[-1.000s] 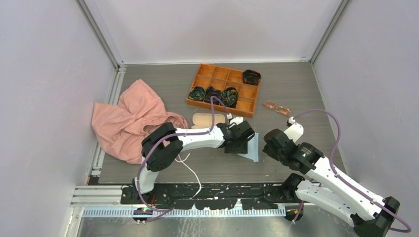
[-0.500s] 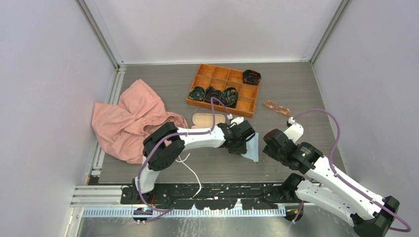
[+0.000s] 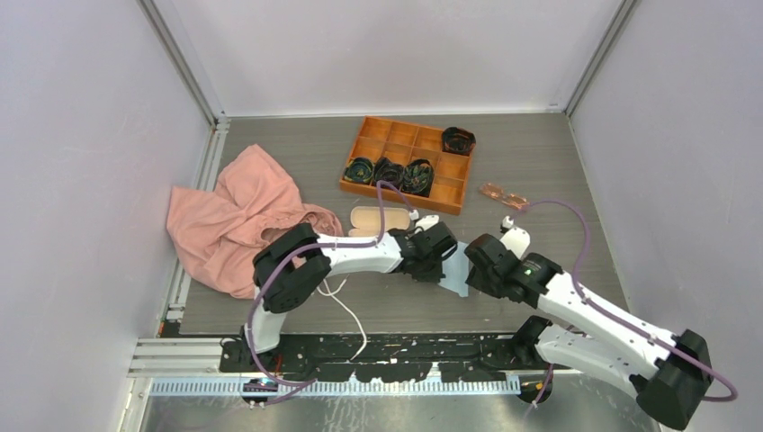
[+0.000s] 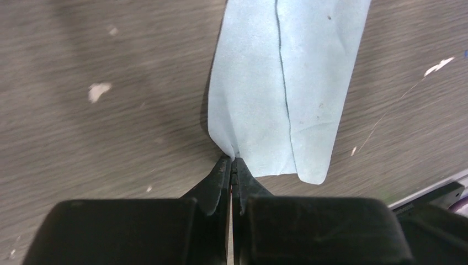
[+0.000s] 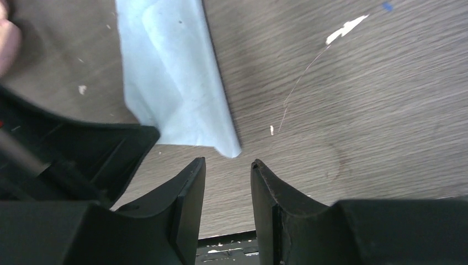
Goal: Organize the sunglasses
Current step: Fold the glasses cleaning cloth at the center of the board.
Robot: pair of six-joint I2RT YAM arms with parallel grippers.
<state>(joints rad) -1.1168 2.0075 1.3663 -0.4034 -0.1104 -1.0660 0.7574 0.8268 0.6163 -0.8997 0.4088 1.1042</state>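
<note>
The sunglasses [image 3: 503,194], small with pinkish-orange lenses, lie on the table right of the orange tray, far from both grippers. A light blue cloth [image 3: 457,270] [image 4: 281,94] [image 5: 176,88] lies at mid-table. My left gripper [image 4: 232,159] is shut on the cloth's near edge, which bunches at the fingertips. The right gripper [image 5: 228,161] stands open just short of the cloth's corner, nothing between its fingers. The pink case [image 3: 379,217] lies behind the left wrist.
An orange divided tray [image 3: 382,141] holds several dark coiled items at the back. A pink garment [image 3: 236,219] is heaped at the left. A white cable [image 3: 346,310] runs across the near table. The right arm crowds the cloth's right side.
The left gripper has closed onto the cloth's edge. The right arm has swung left and forward, bringing its open gripper up to the cloth.
</note>
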